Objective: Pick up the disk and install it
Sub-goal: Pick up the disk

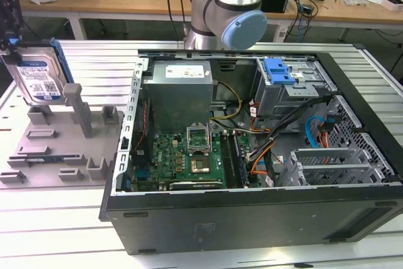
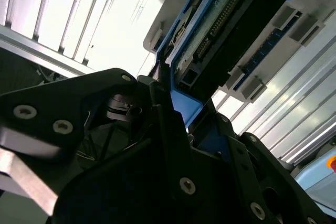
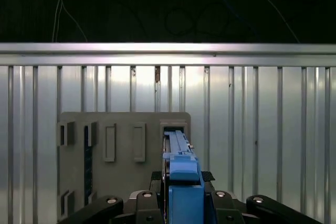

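Observation:
The disk (image 1: 38, 75), a silver drive with a white-and-blue label in a blue bracket, stands on edge at the exterior view's far left, over the back end of the grey fixture plate (image 1: 44, 149). My gripper (image 1: 11, 41) comes down on its top edge and is shut on it. In the first wrist view the blue bracket (image 3: 182, 174) runs between my black fingers (image 3: 144, 202), with the fixture plate (image 3: 121, 182) below. The second wrist view looks along the disk's connector end (image 2: 218, 30). Whether its lower edge rests in the slot is hidden.
An open computer case (image 1: 252, 212) lies to the exterior view's right of the fixture. It holds a grey power supply (image 1: 179, 89), a green motherboard (image 1: 189, 155) and a grey drive cage with a blue latch (image 1: 279, 70). The arm's base (image 1: 227, 11) stands behind the case.

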### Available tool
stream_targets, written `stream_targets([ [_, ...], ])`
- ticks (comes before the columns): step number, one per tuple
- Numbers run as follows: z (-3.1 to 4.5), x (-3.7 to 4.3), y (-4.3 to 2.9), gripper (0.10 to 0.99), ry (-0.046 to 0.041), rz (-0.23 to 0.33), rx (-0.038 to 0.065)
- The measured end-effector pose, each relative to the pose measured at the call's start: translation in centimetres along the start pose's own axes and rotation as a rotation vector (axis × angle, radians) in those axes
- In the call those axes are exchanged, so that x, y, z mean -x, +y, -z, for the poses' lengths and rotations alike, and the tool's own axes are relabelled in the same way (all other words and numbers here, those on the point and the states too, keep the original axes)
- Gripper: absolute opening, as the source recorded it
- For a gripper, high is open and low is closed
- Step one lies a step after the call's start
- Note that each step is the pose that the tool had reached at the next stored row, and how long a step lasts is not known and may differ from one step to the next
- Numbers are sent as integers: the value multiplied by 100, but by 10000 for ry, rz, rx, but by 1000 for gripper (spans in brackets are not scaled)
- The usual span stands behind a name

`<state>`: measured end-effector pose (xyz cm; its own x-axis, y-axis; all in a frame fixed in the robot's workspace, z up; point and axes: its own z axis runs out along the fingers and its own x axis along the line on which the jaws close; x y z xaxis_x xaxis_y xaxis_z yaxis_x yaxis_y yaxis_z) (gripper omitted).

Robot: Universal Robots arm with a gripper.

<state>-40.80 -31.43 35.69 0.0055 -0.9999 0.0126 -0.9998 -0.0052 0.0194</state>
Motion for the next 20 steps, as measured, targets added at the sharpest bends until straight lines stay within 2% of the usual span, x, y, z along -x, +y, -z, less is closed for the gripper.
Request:
stream_targets([
  [5,135,-2,0,369,0,1,0],
  [15,339,-5,-3,369,0,4,0],
  [20,485,-7,-6,369,0,5,-1],
])
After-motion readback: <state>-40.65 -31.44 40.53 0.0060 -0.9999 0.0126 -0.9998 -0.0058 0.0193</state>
